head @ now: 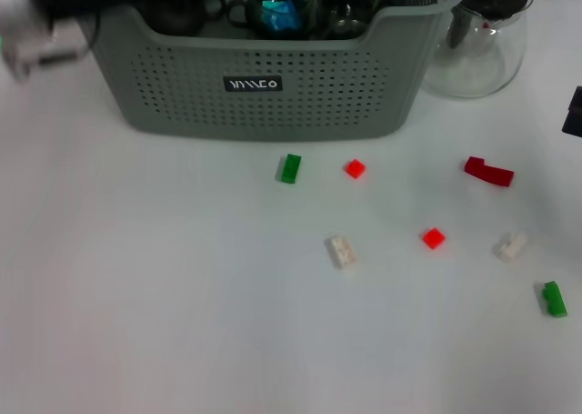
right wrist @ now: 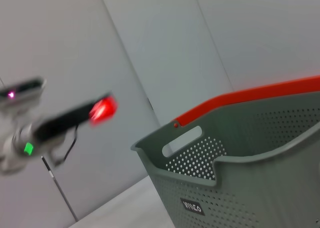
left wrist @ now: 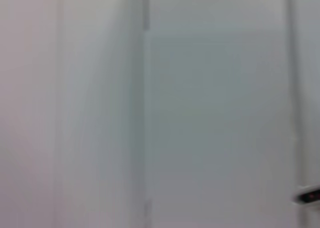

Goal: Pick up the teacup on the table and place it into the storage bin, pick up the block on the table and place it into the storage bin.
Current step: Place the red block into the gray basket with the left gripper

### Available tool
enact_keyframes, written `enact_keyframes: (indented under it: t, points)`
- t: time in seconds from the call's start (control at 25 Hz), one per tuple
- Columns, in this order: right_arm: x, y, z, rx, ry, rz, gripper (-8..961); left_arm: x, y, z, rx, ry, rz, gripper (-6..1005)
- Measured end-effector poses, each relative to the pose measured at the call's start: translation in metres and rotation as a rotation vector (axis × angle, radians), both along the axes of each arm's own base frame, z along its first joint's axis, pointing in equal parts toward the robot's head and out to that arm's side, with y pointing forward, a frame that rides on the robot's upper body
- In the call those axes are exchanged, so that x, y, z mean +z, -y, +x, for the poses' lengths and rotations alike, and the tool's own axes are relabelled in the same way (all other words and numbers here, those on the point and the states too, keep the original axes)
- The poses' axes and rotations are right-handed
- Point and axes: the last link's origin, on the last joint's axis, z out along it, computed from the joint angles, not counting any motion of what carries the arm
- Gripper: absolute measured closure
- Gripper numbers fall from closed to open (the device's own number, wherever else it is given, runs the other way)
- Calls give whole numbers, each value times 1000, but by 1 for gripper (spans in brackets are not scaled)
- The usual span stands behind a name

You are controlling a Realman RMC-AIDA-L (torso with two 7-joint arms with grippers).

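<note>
The robot's left arm, blurred, hangs above the far left corner of the large grey-green perforated plastic storage bin, the left gripper only a pale smear beside the rim; whether it is clenched, released or carrying anything cannot be told, though in the right wrist view something red glows at the tip of that arm, which may be a block or merely a light. Just beyond and beside that gripper, inside the bin, dark rounded vessels crowd together, among them what looks like a dark glass teacup with a blue-green glint, so the cup half of the job appears done and the arm's place over the bin suggests a drop. On the white table, on the near side of the bin and well away from the left gripper toward the robot's right, the small blocks lie scattered and apart: a green block nearest the bin wall, a red block just beside it, a white block, a second red block, a dark red curved piece, another white block and a green block farthest off. A clear glass jug stands touching the bin's right end. The right gripper shows only as a dark edge at the side, parked, its state unreadable.
</note>
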Motion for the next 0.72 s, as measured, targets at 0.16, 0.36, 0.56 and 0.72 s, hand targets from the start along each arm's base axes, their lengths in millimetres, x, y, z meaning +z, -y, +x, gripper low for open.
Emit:
enact_keyframes:
  t: [0.16,0.36,0.56,0.72]
  points:
    - [-2,-1,-1,4,0,-7,436,8,-54,41,191,-176,-12,583]
    - [-5,-1,-3,11,-1,-12,435,-7,-103,79,414,-407,6,583]
    - [-7,-1,-3,16,0,-10,435,-41,-129,89,522,-572,75,582]
    - [-7,-1,-4,17,-1,-10,436,-68,-138,86,566,-690,104,570]
